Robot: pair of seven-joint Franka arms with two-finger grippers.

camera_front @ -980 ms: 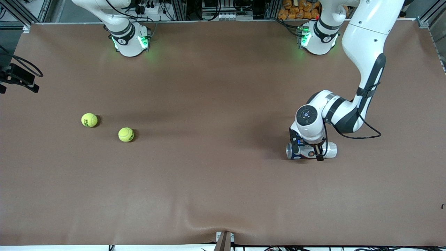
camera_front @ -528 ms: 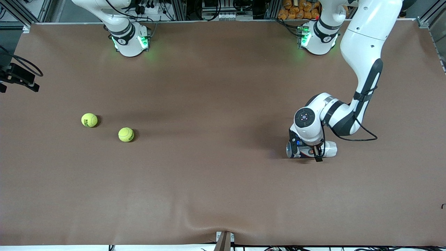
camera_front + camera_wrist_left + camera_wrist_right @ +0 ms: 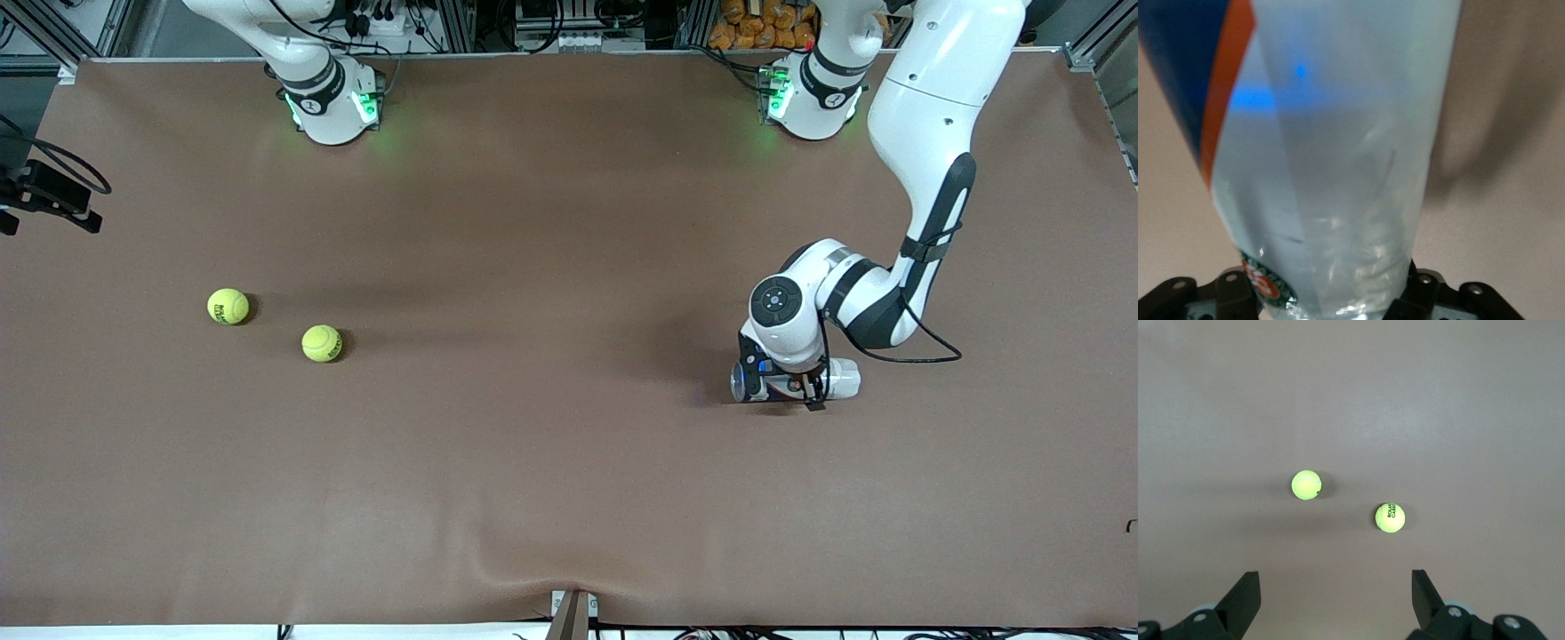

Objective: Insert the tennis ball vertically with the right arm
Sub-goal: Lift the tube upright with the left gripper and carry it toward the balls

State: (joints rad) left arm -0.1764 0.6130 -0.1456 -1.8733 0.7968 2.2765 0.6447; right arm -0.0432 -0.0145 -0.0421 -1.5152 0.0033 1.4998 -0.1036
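Note:
Two yellow tennis balls (image 3: 228,306) (image 3: 322,343) rest on the brown table toward the right arm's end. The right wrist view looks down on both balls (image 3: 1306,485) (image 3: 1390,517) from well above. There my right gripper (image 3: 1333,587) hangs open over them with nothing between its fingers. A clear plastic ball tube (image 3: 845,379) with a blue and orange label lies on its side toward the left arm's end. My left gripper (image 3: 782,388) is down on it, fingers on either side of its middle and shut on it. The tube (image 3: 1338,133) fills the left wrist view, between the left gripper (image 3: 1331,303) fingers.
The brown mat (image 3: 551,444) covers the whole table and bulges slightly at its edge nearest the front camera. Both arm bases (image 3: 333,107) (image 3: 809,102) stand along the farthest edge. My black right gripper hangs at the right arm's end.
My left gripper has closed on the tube, and its wrist has shifted slightly downward. The balls have not moved.

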